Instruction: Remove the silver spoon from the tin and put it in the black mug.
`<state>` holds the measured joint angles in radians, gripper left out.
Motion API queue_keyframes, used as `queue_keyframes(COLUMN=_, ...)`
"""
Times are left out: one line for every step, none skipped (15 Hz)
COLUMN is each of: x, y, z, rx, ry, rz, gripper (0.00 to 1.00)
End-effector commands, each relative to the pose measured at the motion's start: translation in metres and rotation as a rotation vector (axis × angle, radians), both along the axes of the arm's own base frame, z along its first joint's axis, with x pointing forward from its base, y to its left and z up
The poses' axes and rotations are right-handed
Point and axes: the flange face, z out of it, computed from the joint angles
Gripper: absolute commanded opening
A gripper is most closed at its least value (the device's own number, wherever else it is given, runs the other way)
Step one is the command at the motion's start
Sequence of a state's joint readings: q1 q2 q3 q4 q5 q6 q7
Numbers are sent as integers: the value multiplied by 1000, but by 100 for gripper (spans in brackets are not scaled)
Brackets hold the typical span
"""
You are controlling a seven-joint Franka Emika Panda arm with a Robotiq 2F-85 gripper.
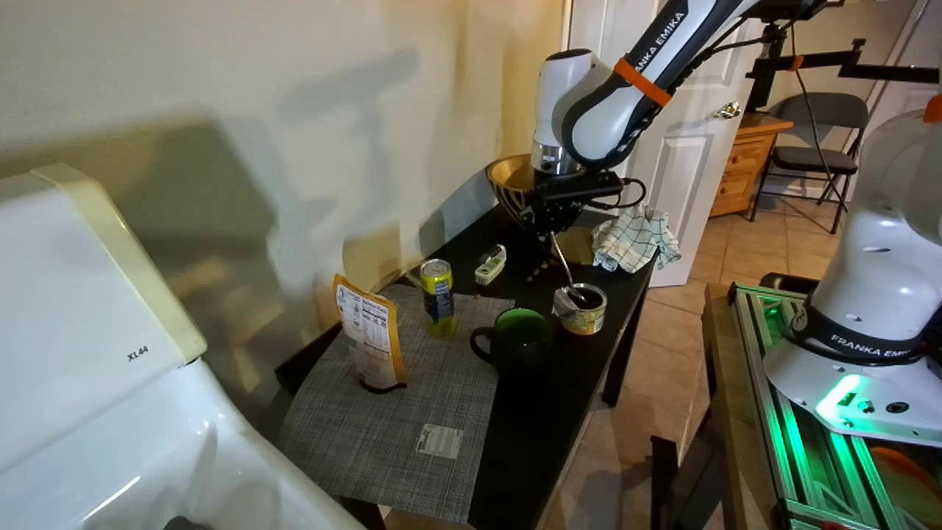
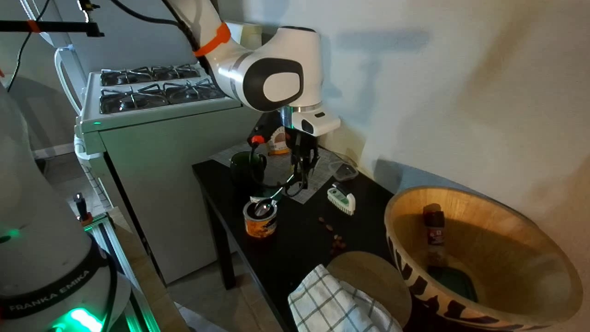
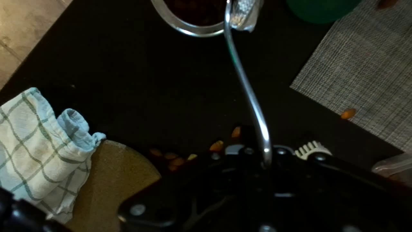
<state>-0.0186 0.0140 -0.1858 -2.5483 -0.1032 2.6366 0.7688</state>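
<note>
Low in the wrist view, our jaws clench the silver spoon [image 3: 245, 82] by its handle. Right of centre in an exterior view, we see its bowl at the mouth of the tin [image 1: 585, 321]; the black mug [image 1: 524, 346] stands lower left.

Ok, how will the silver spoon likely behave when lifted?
The silver spoon is probably stiff, judging by its metallic shine. It may pivot, held near one end by the gripper. It might snag the crumpled foil beside it.
</note>
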Motion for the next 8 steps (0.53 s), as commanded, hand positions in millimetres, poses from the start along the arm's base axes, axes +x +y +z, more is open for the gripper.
queue_keyframes(x=-18, y=14, z=21, rx=17, ry=-26, rz=38, gripper=1)
queue_keyframes(x=-20, y=17, z=26, rx=14, ry=-29, rz=48, gripper=1)
queue_keyframes(x=-23, y=20, z=32, rx=11, ry=-34, rz=57, gripper=1)
queue_keyframes(x=-25, y=23, z=40, rx=4, ry=-43, rz=63, gripper=1)
queue_keyframes(x=-27, y=25, z=47, rx=-3, ry=-55, rz=65, gripper=1)
queue_keyframes(x=-28, y=28, z=55, rx=-11, ry=-72, rz=68, gripper=1)
queue_keyframes(x=-29, y=32, z=65, rx=-20, ry=-92, rz=73, gripper=1)
queue_keyframes(x=-29, y=36, z=74, rx=-27, ry=-109, rz=79, gripper=1)
